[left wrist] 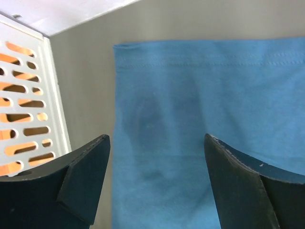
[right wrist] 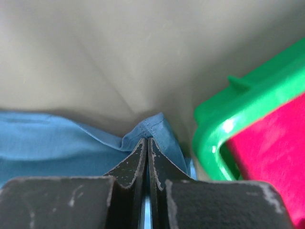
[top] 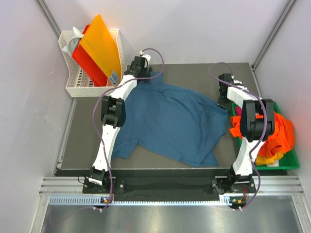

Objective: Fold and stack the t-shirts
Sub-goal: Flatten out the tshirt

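1. You had the teal-blue t-shirt (top: 175, 124) lying spread and creased across the middle of the table (top: 80, 145). It reached from the far left part of the table almost to the right edge.
2. Your left gripper (left wrist: 156, 143) hung over the far left corner of that shirt. Its fingers stood wide apart with nothing between them. A straight stitched hem ran below them, with bare table just to the left of the cloth.
3. A white basket (top: 80, 90) sat at the far left corner of the table, just beside your left gripper. Orange and red flat sheets (top: 99, 46) leaned tilted inside it.
4. Your right gripper (right wrist: 147, 140) was low at the right edge of the table, toward the far side. Its fingers were pressed together, and a raised peak of the blue shirt's hem was pinched at their tips.
5. A green tray (top: 291, 162) lay along the right edge, its rounded corner just beside that pinched cloth.
6. The tray held a rumpled orange t-shirt (top: 284, 131) heaped on top. A magenta-pink t-shirt (right wrist: 271, 148) showed at the far end and a yellow t-shirt (top: 265, 159) at the near end.
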Available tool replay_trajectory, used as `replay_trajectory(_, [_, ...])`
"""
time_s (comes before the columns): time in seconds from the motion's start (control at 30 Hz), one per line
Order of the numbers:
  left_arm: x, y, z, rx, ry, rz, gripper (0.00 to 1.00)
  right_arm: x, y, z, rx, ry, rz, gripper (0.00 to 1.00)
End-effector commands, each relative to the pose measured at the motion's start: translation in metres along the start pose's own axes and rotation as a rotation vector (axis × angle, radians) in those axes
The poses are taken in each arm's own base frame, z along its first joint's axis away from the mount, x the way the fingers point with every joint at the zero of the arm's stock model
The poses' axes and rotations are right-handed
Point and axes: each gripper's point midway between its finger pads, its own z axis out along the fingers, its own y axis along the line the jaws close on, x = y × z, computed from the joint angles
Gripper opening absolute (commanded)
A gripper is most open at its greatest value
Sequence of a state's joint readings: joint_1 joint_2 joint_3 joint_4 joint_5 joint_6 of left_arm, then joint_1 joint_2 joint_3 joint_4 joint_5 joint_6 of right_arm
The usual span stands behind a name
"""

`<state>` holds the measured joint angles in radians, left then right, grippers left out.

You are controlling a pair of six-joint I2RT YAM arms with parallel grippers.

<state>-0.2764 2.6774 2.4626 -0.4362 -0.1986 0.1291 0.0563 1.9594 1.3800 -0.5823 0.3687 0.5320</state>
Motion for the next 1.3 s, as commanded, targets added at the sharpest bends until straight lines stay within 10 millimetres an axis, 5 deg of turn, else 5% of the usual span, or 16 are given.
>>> replay_trajectory(0.0, [-0.03, 0.014, 0.005, -0.051, -0.118, -0.04, 0.84, -0.005, 0.005, -0.027, -0.044, -0.044, -0.008, 0.0])
replay_trajectory(0.33, [-0.042, 0.012, 0.018, -0.029, -0.201, -0.095, 0.86, -0.003, 0.001, -0.031, -0.037, -0.058, -0.018, 0.0])
replay_trajectory(0.53, [-0.018, -0.001, 0.028, 0.009, -0.141, -0.08, 0.79, 0.001, 0.0, -0.036, -0.052, -0.054, -0.022, 0.0])
replay_trajectory(0.73, [0.009, -0.012, 0.029, 0.046, -0.055, -0.054, 0.45, -0.004, 0.009, -0.04, -0.084, -0.06, -0.013, 0.12])
replay_trajectory(0.77, [0.01, -0.011, 0.028, 0.043, -0.05, -0.053, 0.22, -0.005, 0.011, -0.041, -0.087, -0.061, -0.015, 0.13])
replay_trajectory(0.87, [0.01, -0.007, 0.018, 0.031, -0.035, -0.063, 0.0, -0.01, 0.018, -0.045, -0.104, -0.078, -0.009, 0.14])
replay_trajectory(1.27, [0.041, -0.007, -0.041, 0.086, 0.123, -0.053, 0.0, -0.025, 0.039, -0.052, -0.156, -0.101, 0.017, 0.14])
